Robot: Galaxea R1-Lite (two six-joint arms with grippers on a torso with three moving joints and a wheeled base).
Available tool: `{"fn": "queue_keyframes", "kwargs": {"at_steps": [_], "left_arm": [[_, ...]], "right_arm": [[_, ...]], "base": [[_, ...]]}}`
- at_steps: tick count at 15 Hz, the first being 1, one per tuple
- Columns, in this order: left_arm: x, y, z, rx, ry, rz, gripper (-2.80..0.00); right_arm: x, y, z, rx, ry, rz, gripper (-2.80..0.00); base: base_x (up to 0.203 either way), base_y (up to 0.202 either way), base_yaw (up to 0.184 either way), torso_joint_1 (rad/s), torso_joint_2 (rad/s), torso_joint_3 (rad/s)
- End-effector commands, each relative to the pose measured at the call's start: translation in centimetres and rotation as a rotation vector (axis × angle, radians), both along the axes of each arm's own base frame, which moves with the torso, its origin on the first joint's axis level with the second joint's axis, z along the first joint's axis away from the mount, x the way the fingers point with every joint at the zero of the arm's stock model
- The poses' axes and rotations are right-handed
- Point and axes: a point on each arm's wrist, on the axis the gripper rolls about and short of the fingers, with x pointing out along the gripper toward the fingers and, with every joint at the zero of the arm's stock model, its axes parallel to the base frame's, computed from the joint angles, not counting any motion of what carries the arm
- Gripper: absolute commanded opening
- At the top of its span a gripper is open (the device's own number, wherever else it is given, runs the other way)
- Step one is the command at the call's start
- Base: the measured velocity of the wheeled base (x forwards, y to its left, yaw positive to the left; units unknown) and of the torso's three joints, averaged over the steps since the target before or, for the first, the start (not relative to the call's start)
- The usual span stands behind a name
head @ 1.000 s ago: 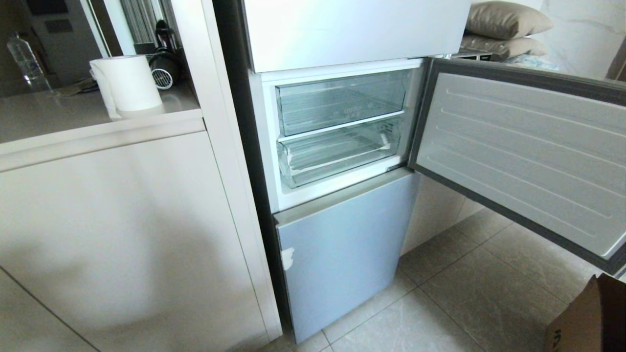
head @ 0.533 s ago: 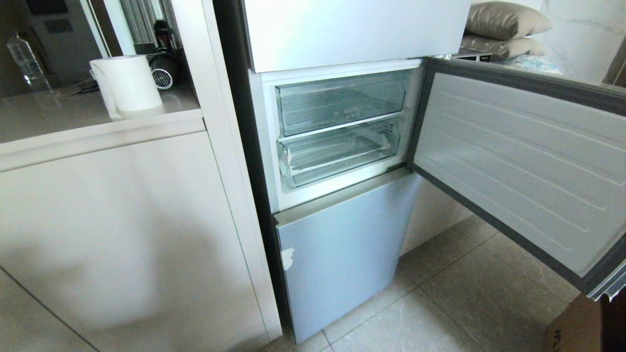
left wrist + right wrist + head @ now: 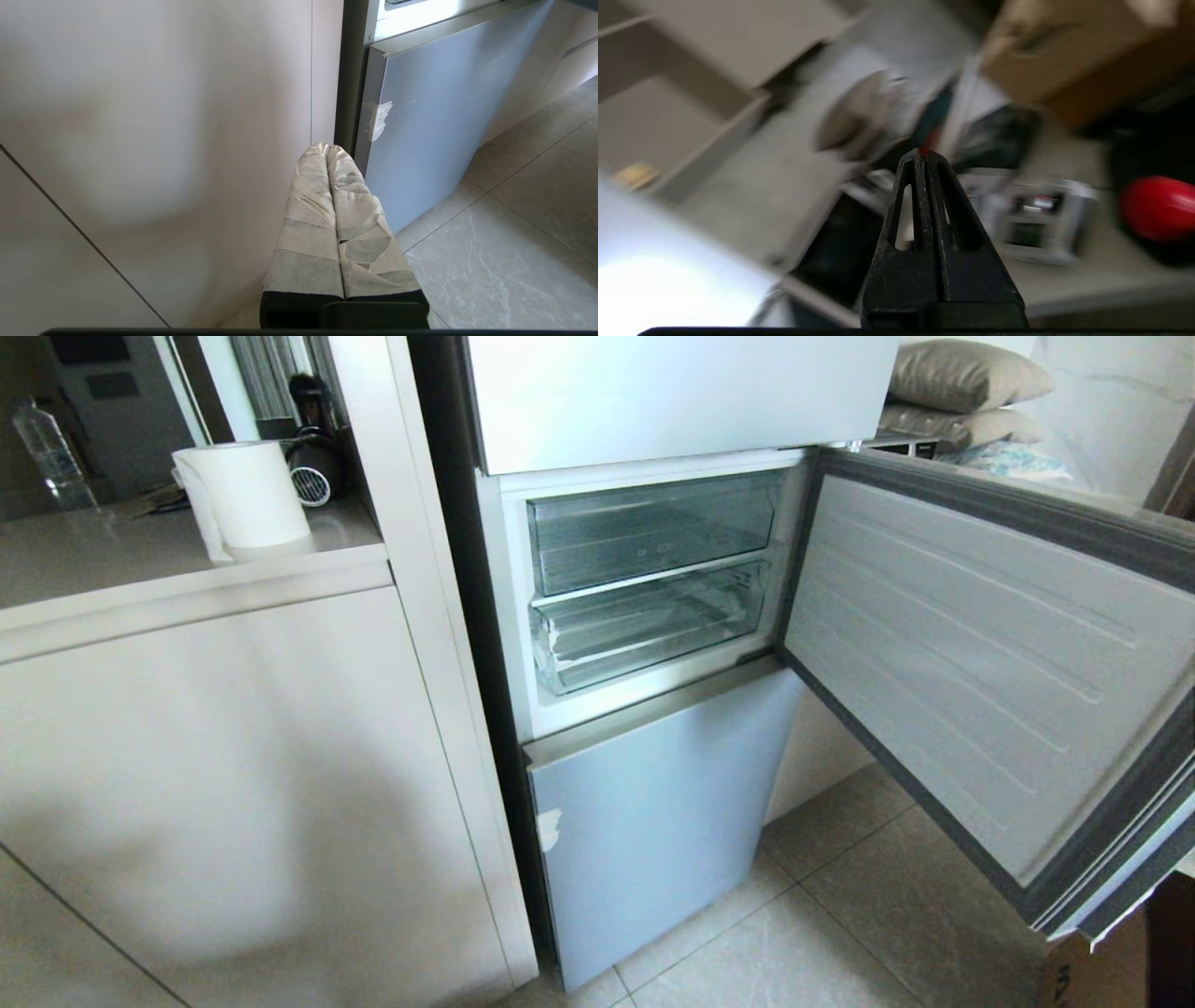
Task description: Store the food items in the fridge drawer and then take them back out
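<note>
Drawers [image 3: 649, 579]: two clear, stacked; fridge door [image 3: 980, 663] open.

Left gripper [image 3: 328, 148]: two long tapered fingers [image 3: 310, 210] wrapped in overlapping strips of pale grey-white tape, on a black base.
Right gripper [image 3: 924, 154]: two bare matte-black tapered fingers [image 3: 903, 205], each with a long slot cut through.

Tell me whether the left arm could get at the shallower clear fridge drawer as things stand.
Probably yes. The fridge door stands wide open to the right, and nothing blocks the front of the shallower clear drawer, which is pushed in. The left claw sits low, shut, beside the lower fridge panel, so it must rise first.
</note>
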Motion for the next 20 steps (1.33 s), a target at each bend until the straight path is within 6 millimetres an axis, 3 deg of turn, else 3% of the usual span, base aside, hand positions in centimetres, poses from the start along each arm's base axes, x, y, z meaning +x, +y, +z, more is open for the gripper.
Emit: {"fn": "queue_keyframes", "kwargs": {"at_steps": [1,4,10,15,20], "left_arm": [[0.0,0.0,0.0,0.0,0.001,0.001,-2.8],[0.0,0.0,0.0,0.0,0.001,0.0,-2.8],[0.0,0.0,0.0,0.0,0.001,0.0,-2.8],[0.0,0.0,0.0,0.0,0.001,0.0,-2.8],[0.0,0.0,0.0,0.0,0.001,0.0,-2.8]], "right_arm": [[2.1,0.5,-3.5,0.105,0.092,-0.087,-2.8],[7.3,2.1,-8.2,0.196,0.247,0.113,-2.8],[18.8,5.4,-14.2,0.222,0.553,0.463,-2.8],[26.8,12.1,-15.6,0.007,0.68,0.606,-2.8],[31.4,19.9,-15.6,-0.103,0.656,0.71,-2.8]], "base": [[0.0,0.0,0.0,0.0,0.0,0.0],[0.0,0.0,0.0,0.0,0.0,0.0],[0.0,0.0,0.0,0.0,0.0,0.0],[0.0,0.0,0.0,0.0,0.0,0.0],[0.0,0.0,0.0,0.0,0.0,0.0]]}}
